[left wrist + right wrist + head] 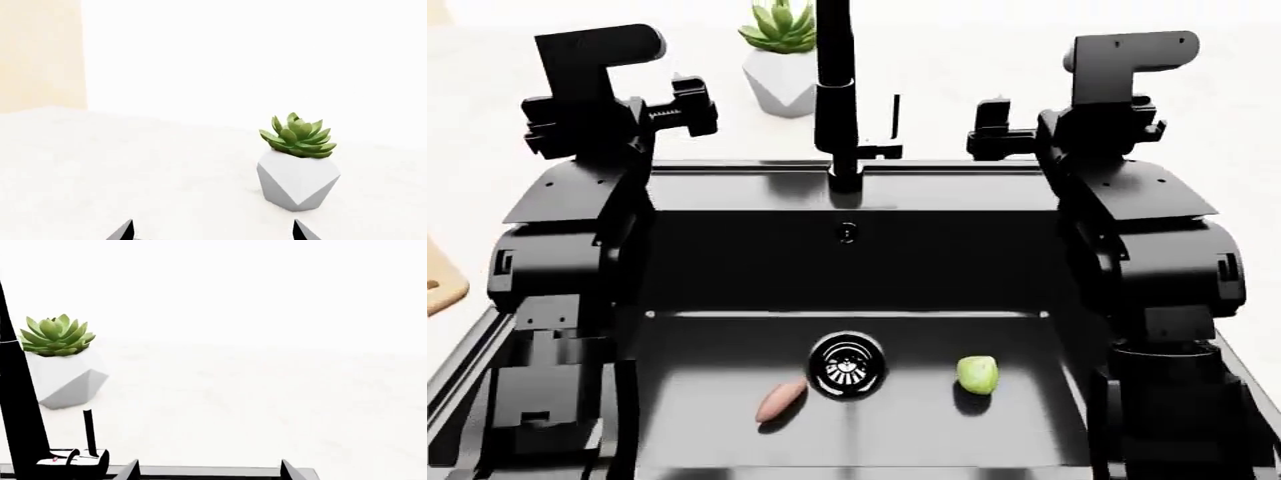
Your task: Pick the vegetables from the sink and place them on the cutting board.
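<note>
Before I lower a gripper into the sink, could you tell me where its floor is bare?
The sink floor is free along the back wall and in both near corners. The middle is crowded: tuber, drain and sprout lie in a row.

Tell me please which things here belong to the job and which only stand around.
Belong to the job:
- pinkish tuber, on the sink floor
- green sprout, on the sink floor
- sink
- cutting board, only a corner shows at the left edge

Only standing around:
- potted succulent, on the counter behind the sink
- faucet
- drain
</note>
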Available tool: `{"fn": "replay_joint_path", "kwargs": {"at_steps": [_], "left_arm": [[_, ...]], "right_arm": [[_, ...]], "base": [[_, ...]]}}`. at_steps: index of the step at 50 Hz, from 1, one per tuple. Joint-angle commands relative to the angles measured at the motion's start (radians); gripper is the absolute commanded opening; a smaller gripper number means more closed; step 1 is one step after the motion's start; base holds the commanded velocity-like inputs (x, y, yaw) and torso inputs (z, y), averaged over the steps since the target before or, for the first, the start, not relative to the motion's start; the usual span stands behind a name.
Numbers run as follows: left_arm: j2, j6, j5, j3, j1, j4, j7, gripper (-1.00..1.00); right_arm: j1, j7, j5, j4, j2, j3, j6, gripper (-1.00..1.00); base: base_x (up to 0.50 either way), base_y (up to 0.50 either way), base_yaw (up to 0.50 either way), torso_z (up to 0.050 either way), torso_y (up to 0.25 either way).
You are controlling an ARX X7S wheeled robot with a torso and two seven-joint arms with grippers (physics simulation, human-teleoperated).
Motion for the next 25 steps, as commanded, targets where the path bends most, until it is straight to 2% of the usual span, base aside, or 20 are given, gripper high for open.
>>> {"fn": "replay_joint_path", "kwargs": {"at_steps": [1,10,14,17,22,25], "left_arm": [[-0.004,0.021,-0.004,0.002,-0.034,-0.087,0.001,1.00],[-0.011,0.026,-0.014,0.002,-0.030,-0.100,0.011,1.00],[-0.017,-0.030,-0.053,-0.011,-0.023,-0.064,0.045,1.00],[-0.032,-0.149,-0.119,-0.027,0.012,0.060,0.095,1.00],[-0.092,-0.389,-0.223,-0.005,0.089,0.386,0.173,1.00],[-0.140,-0.556,-0.307,-0.006,0.137,0.607,0.201,1.00]], "right_arm": [[0.030,-0.008,0.001,0.118,-0.017,-0.015,-0.043,1.00],[0.014,-0.012,0.009,0.083,-0.009,-0.022,-0.023,1.00],[0.006,-0.025,0.024,0.002,0.009,-0.026,0.038,1.00],[-0.009,-0.053,0.049,-0.136,0.043,-0.041,0.141,1.00],[-0.016,-0.105,0.117,-0.424,0.129,-0.075,0.415,1.00],[0.000,-0.143,0.189,-0.586,0.183,-0.085,0.647,1.00]], "base": [[0.50,0.00,0.00,0.000,0.000],[0.50,0.00,0.00,0.000,0.001],[0.50,0.00,0.00,0.000,0.000],[0.50,0.00,0.00,0.000,0.000],[0.50,0.00,0.00,0.000,0.002],[0.03,0.00,0.00,0.000,0.000]]}}
